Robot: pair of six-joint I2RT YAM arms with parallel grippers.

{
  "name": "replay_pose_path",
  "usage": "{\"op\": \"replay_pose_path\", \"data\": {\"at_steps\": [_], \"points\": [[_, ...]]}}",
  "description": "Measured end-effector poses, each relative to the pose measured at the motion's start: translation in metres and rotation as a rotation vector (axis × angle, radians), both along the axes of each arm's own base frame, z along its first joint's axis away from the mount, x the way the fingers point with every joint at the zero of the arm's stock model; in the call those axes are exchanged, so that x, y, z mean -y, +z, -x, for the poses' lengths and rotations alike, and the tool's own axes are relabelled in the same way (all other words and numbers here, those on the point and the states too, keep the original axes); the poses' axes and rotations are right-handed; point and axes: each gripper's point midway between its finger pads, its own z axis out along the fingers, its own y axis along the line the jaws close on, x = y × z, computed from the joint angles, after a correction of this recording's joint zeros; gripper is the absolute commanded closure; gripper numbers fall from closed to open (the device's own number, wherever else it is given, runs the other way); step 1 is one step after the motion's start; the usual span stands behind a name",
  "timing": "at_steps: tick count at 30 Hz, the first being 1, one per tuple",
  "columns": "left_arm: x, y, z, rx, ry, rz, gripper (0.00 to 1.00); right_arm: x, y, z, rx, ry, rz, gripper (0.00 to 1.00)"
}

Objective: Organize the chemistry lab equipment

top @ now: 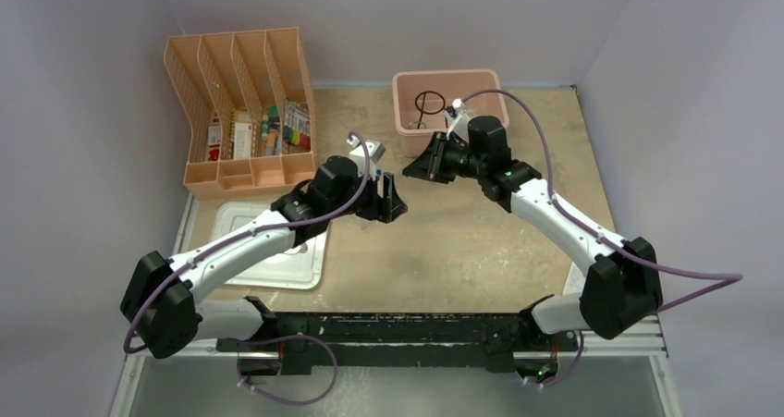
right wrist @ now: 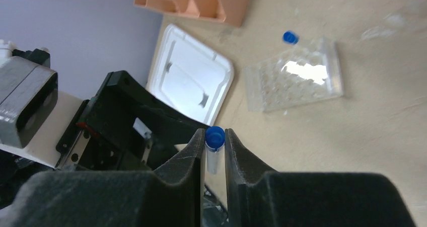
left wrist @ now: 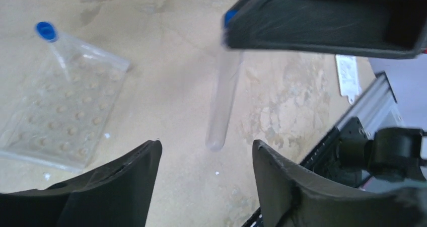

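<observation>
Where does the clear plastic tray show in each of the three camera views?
Top external: cannot make it out.
Left wrist: clear plastic tray at the left.
Right wrist: upper right, beside the white lid.
Shared landmark: blue cap at its edge.

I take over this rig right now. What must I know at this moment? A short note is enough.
Left gripper: jaws open, one on each side of the blue-capped vial, not touching it.
Right gripper: jaws shut on that vial near its cap, holding it above the table.
A second vial stands in the clear plastic tray on the table.
Done: the black wire ring tripod is in the pink bin.
Left: put away the held vial, the second vial and the tray.
</observation>
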Motion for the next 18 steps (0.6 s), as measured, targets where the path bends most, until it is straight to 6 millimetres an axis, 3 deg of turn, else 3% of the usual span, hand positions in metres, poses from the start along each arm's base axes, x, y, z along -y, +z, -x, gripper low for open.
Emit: {"op": "replay_pose_path", "data": {"at_steps": [5, 13, 18], "points": [[-0.030, -0.008, -0.017, -0.013, 0.168, -0.073, 0.26, 0.018, 0.009, -0.022, 0.160, -0.100, 0.084, 0.82], [-0.115, -0.025, -0.056, -0.126, 0.518, -0.122, 0.35, 0.037, -0.004, -0.063, 0.360, -0.213, 0.264, 0.82], [-0.132, -0.027, -0.063, -0.166, 0.594, -0.107, 0.40, 0.021, -0.016, -0.073, 0.497, -0.195, 0.368, 0.82]]}}
